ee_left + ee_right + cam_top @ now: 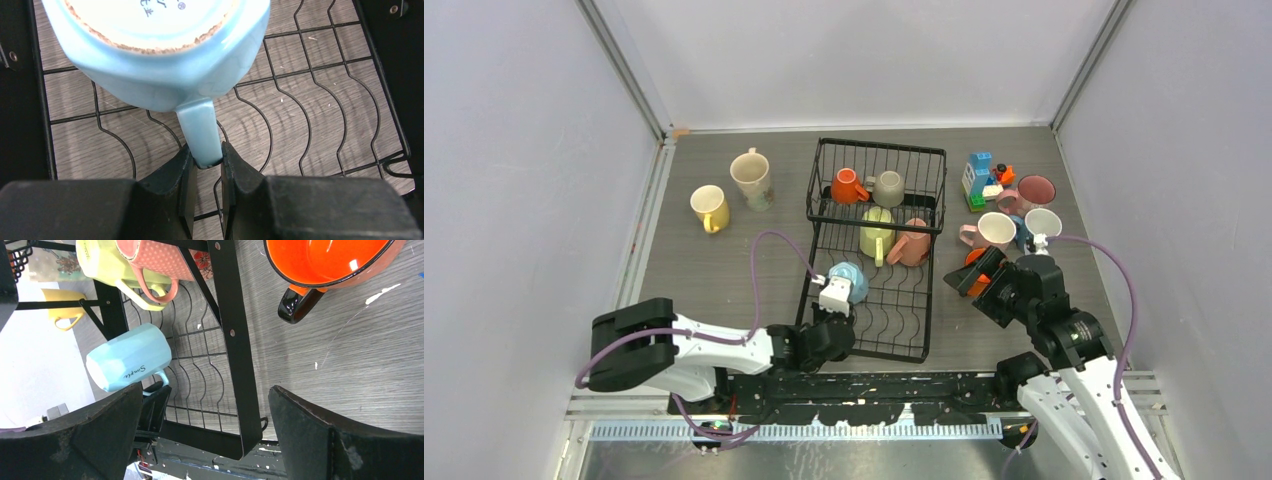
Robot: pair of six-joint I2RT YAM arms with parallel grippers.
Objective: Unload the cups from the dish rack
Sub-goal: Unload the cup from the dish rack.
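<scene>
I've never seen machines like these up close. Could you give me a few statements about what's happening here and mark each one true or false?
1. The left end effector pinches the light blue mug by its handle. True.
2. The right end effector holds the black-handled orange cup. False: it is open and empty, and that cup sits on the table.
3. The dish rack is empty. False: an orange mug and a grey mug, among others, are in it.
4. A yellow mug stands on the table left of the rack. True.
</scene>
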